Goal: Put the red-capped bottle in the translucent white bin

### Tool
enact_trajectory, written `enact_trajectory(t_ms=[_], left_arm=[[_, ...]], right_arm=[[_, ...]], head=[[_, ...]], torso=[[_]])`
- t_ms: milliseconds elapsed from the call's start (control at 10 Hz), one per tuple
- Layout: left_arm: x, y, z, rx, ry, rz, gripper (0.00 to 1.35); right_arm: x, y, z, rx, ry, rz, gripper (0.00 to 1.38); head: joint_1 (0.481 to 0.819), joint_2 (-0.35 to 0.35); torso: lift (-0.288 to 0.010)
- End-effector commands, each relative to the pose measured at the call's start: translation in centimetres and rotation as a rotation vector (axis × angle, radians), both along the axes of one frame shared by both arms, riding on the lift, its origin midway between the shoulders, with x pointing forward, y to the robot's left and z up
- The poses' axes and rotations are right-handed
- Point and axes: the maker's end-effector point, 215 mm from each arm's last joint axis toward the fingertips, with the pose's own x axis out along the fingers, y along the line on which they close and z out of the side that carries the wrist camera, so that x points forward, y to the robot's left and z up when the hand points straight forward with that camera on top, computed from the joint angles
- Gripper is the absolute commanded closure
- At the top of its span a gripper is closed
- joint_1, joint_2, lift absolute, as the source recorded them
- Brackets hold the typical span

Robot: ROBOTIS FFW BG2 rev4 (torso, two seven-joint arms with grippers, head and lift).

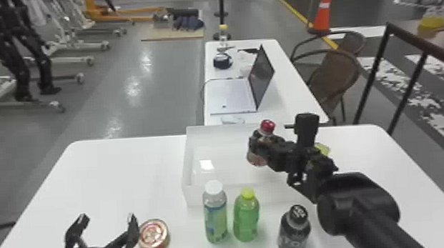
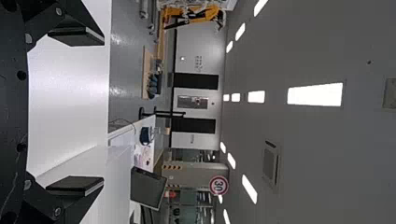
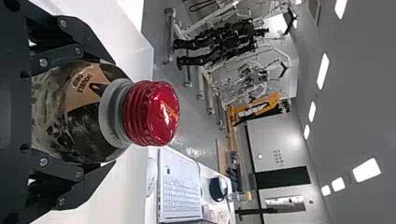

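In the head view my right gripper (image 1: 265, 145) is over the right part of the translucent white bin (image 1: 192, 159), shut on the red-capped bottle (image 1: 267, 126). The bottle is upright there; I cannot tell how high its base is. In the right wrist view the right gripper (image 3: 95, 112) has a finger on each side of the bottle's body, and the bottle's red cap (image 3: 152, 113) is uncovered. My left gripper (image 1: 105, 223) stays at the lower left in the head view, open and holding nothing. In the left wrist view the left gripper (image 2: 77, 112) has its fingers wide apart.
In front of the bin stand a white-capped bottle (image 1: 215, 213), a green bottle (image 1: 246, 217) and a dark bottle (image 1: 294, 233). A round red-and-gold tin (image 1: 154, 235) lies beside the left gripper. Something yellow-green (image 1: 322, 149) shows behind the right arm. A laptop (image 1: 231, 96) is on the table beyond.
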Motion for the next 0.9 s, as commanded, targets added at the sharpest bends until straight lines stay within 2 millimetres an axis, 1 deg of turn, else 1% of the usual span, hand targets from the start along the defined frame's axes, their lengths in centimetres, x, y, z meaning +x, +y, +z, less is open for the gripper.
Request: enact_trajectory(t_ms=[0, 100, 200, 300, 600, 700, 800], left_arm=[[0.0, -0.1, 0.0, -0.007, 0.0, 0.003, 0.23], [0.0, -0.2, 0.0, -0.01, 0.0, 0.002, 0.23], [0.0, -0.1, 0.0, -0.012, 0.0, 0.006, 0.23], [0.0, -0.2, 0.0, -0.013, -0.002, 0.006, 0.23], [-0.1, -0.1, 0.1, -0.014, -0.005, 0.008, 0.23], [-0.1, -0.1, 0.1, -0.014, -0.006, 0.008, 0.23], [0.0, -0.2, 0.2, -0.015, -0.008, 0.007, 0.23]], right_arm=[[-0.3, 0.3, -1.1, -0.023, 0.018, 0.012, 1.05], [-0.4, 0.2, -1.4, -0.046, 0.02, 0.015, 1.0], [-0.3, 0.1, -1.3, -0.055, 0.013, 0.016, 0.77], [-0.2, 0.2, -1.1, -0.062, 0.007, 0.018, 0.6], [-0.2, 0.0, -0.9, -0.067, 0.002, 0.017, 0.16], [-0.3, 0.0, -0.8, -0.061, -0.001, 0.017, 0.06], [-0.7, -0.5, 0.5, -0.053, -0.04, 0.013, 0.07]], head=[[0.549, 0.0], [0.549, 0.0], [0.549, 0.0], [0.549, 0.0], [0.549, 0.0], [0.549, 0.0], [0.549, 0.0]], torso=[[-0.1], [-0.1], [-0.1], [-0.1], [-0.1], [-0.1], [-0.1]])
